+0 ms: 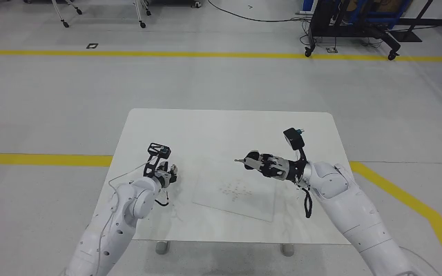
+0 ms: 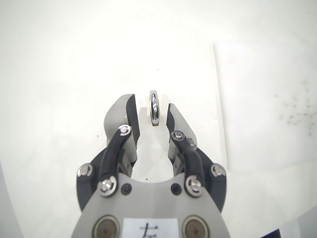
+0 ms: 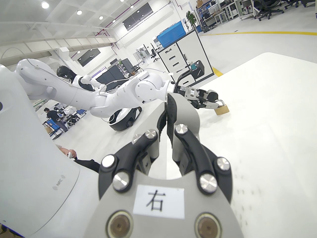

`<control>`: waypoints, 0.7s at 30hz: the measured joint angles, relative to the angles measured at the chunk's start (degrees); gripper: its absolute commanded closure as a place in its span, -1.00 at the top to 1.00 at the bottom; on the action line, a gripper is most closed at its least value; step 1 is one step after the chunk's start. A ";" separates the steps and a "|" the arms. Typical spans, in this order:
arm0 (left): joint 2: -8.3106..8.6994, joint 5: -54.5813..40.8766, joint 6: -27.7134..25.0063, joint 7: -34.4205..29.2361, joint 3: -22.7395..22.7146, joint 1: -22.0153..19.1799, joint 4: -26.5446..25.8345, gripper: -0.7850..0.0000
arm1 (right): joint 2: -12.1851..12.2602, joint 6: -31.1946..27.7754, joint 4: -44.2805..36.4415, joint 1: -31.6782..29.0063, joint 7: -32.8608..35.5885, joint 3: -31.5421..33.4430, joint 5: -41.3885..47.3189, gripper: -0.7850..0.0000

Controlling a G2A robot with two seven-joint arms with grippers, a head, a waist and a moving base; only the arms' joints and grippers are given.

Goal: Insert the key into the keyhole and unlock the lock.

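Straddling the lock, the left fingers stand open at the lower left of the top view. One ribbed black pad sits on either flat side with a slim gap on each, so nothing is gripped yet. The lock is a small brass block with a shiny steel shackle. Seen down the wrist it shows edge-on, shackle end toward the camera, and in the right wrist view its body appears to rest on the smooth white bench beneath those fingers. Its keyhole cannot be seen. It likely sits in the face opposite the shackle, down against the bench, so the lock would need gripping, lifting and tilting before a key can enter.

Farther right, near the centre of the frame, the right fingers are pressed together on the key. Its slender metal blade pokes out toward the left of the frame, roughly level and aimed at the other arm. A thin clear sheet lies flat just below it in the frame. Key and lock are well apart. The left arm is nearer the lock, and the coming move turns on bringing the keyhole in line with the blade's long axis.
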 measured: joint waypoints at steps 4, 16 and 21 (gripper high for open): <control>-0.25 0.33 0.68 -0.14 0.18 -0.51 0.44 -1.00 | 0.00 0.00 0.00 0.00 0.00 0.00 0.00 -1.00; -0.53 -2.91 -2.91 2.21 -1.36 0.19 0.71 -1.00 | 0.00 0.00 0.00 0.00 0.00 0.00 0.00 -1.00; 0.00 -9.02 -12.14 4.25 -4.51 1.26 1.54 -1.00 | 0.00 0.00 0.00 0.00 0.00 0.00 0.00 -1.00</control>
